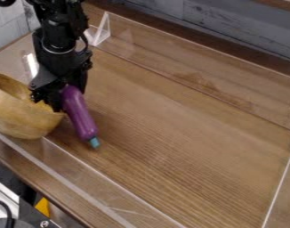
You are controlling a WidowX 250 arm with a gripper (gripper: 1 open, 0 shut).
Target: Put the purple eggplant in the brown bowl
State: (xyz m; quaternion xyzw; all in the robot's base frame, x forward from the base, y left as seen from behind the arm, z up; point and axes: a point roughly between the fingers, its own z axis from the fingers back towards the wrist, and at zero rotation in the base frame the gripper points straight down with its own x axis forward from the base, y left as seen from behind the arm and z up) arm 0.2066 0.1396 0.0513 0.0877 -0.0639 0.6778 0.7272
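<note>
Purple eggplant (77, 113) left of centre, teal tip at lower right near the table (195, 125), long axis running up-left into the gripper (62, 86), which is clamped on its upper end. Brown bowl (20, 114) just left, at the frame's edge: needs a short carry left.

A single raised camera looks down at an angle across the wooden table (195, 116). It stands fairly near, and the arm (59, 36) occupies the upper left.

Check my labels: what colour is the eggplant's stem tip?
Teal-green on the purple eggplant, clearest in the camera view.
</note>
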